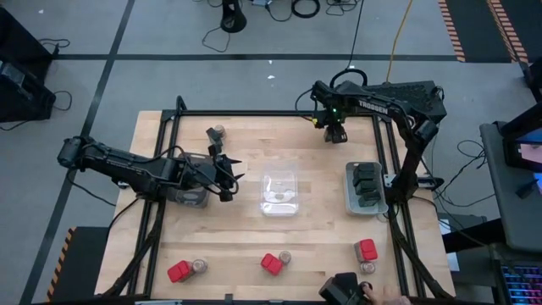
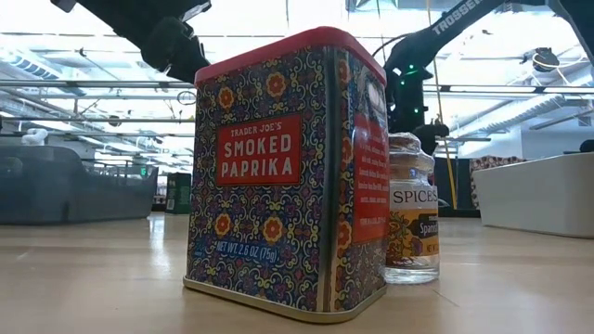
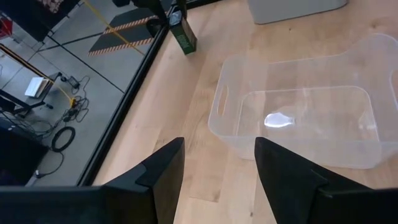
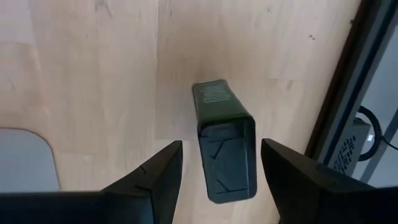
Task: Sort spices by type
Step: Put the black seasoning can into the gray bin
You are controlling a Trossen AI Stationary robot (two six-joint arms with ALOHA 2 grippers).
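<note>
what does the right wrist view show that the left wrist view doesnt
Only the right wrist view: the right tool open straight above a dark green spice tin standing on the wood, its lid between the fingers without visible contact, plus a corner of a grey tray.

Only the left wrist view: the left tool open and empty, and a clear empty bin ahead of it.

Both: the wooden table, its dark edge frame, and that green tin, seen small and far off in the left wrist view.
</note>
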